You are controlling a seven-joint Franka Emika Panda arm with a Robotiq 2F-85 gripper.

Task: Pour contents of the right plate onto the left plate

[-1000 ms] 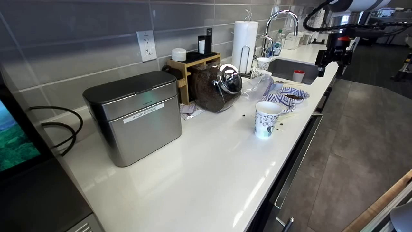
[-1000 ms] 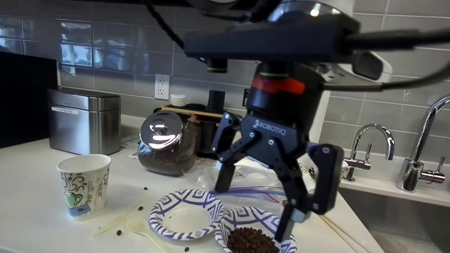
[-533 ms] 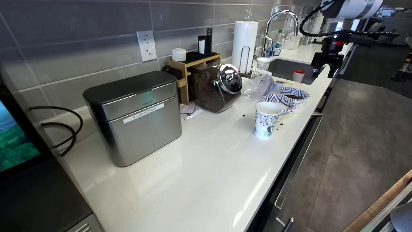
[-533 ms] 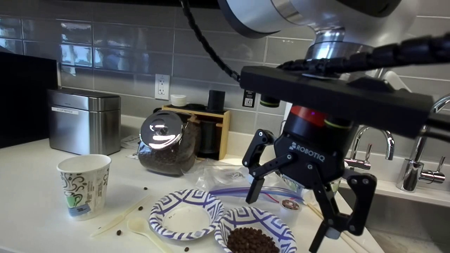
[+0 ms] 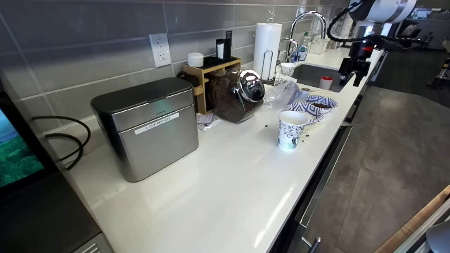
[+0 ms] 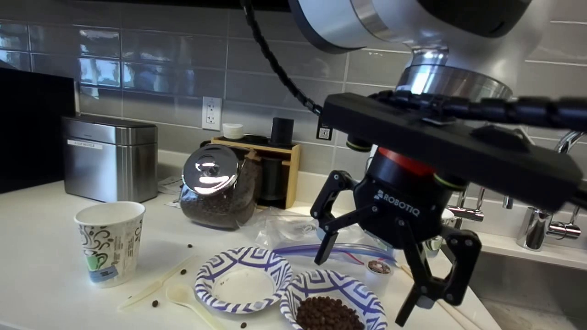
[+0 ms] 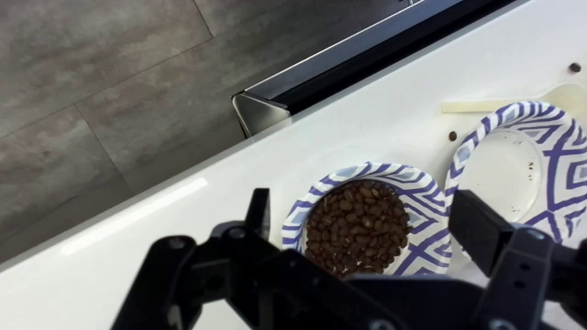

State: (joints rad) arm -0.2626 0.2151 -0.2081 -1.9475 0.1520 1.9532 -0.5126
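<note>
Here's the end effector, hanging above the bench, jaws spread wide and nothing in their grip! Lower down, near right in an exterior view, sits the right plate, loaded with brown beans; in the wrist view it shows between the jaws, and they're apart from it. Tucked against it on the left, rim to rim, lies the left plate, a few dark specks on its white middle. Over on the left the cup stands upright, a pale spoon between it and the left plate, loose beans dotted around. Beyond the plates, a crumpled clear bag; farther back, to the left, the jar with its shiny slanted lid!
</note>
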